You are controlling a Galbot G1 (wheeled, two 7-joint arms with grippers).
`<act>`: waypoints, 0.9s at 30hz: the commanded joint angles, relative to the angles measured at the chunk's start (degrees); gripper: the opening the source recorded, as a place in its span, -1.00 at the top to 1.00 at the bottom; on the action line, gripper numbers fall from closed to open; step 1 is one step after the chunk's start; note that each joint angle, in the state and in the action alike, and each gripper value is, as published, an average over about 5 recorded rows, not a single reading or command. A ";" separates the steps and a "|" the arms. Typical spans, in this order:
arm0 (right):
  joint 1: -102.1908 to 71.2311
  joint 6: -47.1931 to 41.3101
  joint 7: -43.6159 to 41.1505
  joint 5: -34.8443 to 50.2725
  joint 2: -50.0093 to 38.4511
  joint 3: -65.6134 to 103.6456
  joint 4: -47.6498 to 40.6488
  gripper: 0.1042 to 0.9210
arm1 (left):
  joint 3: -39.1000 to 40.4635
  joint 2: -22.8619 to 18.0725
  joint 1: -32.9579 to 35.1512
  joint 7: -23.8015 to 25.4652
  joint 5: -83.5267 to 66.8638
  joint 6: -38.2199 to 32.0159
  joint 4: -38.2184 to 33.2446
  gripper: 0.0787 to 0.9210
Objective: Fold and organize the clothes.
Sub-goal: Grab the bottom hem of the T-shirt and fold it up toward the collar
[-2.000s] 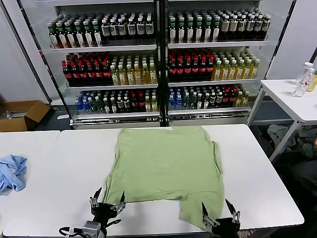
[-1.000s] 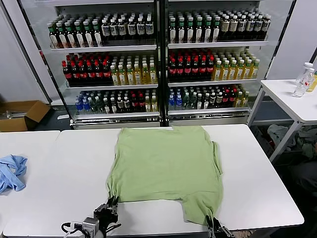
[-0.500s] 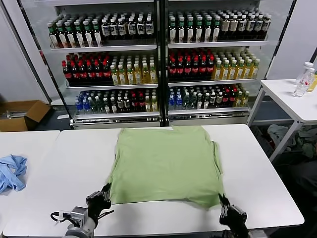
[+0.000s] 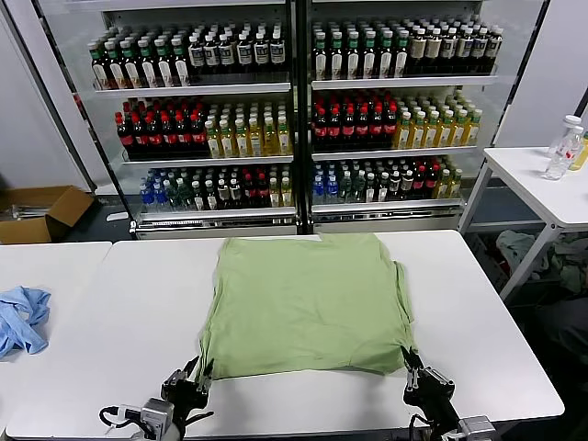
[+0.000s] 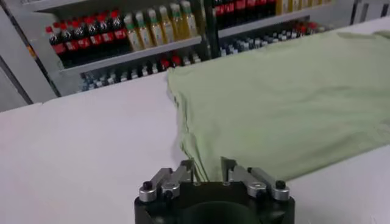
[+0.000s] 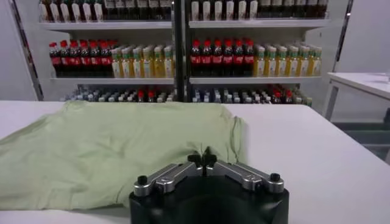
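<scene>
The light green shirt (image 4: 308,303) lies flat on the white table (image 4: 129,303), with no collar, buttons or chest print in sight. My left gripper (image 4: 196,370) is at its near left corner. In the left wrist view the left gripper (image 5: 208,170) is open, with the shirt's (image 5: 286,103) corner folds between the fingers. My right gripper (image 4: 407,361) is at the near right corner. In the right wrist view the right gripper (image 6: 202,158) has its fingertips closed together on the shirt's (image 6: 109,146) hem.
A crumpled light blue cloth (image 4: 20,317) lies at the table's far left. Drinks shelves (image 4: 294,110) stand behind the table. A side table (image 4: 542,184) with bottles (image 4: 562,147) stands at the right. A cardboard box (image 4: 41,211) sits on the floor at the left.
The shirt's near right flap, which hung toward the front edge, has been drawn in and the near hem is straighter. The left gripper has closed and begun to reopen at the corner.
</scene>
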 commanded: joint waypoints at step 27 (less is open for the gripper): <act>0.38 1.57 -0.51 1.29 -1.09 1.77 1.24 0.99 | -2.51 1.96 -3.30 4.15 -16.25 1.56 6.43 0.85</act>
